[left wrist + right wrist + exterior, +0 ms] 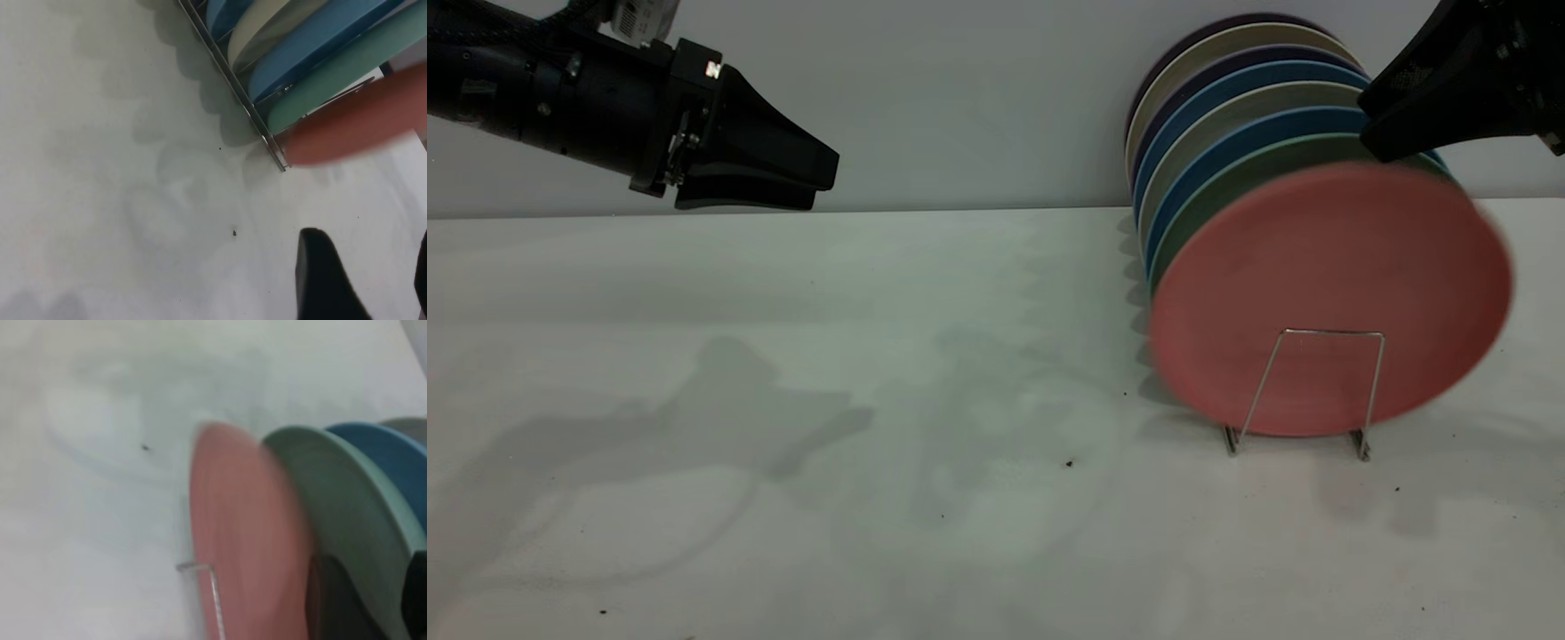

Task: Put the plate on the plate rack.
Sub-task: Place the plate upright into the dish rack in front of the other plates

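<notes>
The round salmon-pink matte plate stands upright in the thin silver wire rack near the counter's far right corner. Behind it, teal, blue and beige plates. No writing is legible. The right gripper sits at the plates' top edge, grip indiscernible; the left gripper hangs partly open, empty, far left.

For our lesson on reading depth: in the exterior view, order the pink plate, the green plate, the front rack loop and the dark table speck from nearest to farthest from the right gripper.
1. Green plate, just under the right gripper.
2. Pink plate, frontmost in the stack, below it.
3. Front rack loop, low before the pink plate.
4. Speck, on the table towards the left.
</notes>
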You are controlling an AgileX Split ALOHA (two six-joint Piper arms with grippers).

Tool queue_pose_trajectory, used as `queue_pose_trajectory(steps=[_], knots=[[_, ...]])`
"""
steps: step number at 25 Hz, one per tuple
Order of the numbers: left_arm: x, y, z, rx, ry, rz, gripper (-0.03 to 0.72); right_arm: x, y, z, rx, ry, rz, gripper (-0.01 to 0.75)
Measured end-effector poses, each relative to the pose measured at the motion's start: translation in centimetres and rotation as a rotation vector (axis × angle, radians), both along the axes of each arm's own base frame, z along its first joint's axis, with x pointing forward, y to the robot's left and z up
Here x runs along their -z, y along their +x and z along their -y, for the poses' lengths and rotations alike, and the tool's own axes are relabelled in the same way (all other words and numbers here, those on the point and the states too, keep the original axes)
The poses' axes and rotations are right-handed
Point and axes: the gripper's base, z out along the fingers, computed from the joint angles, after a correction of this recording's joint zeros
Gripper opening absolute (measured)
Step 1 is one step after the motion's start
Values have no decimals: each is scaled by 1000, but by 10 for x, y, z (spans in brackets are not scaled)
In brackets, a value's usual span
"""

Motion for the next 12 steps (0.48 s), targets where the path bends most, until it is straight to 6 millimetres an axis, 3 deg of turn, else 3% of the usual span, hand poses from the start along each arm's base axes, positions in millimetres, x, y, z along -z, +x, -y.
queue_pose_trajectory(steps=[7,12], knots=[[0,0,0,-8,-2,-10,375,-1,-7,-5,53,109,-161,278],[2,2,-10,-75,37,-59,375,-5,-9,-5,351,268,-438,280]])
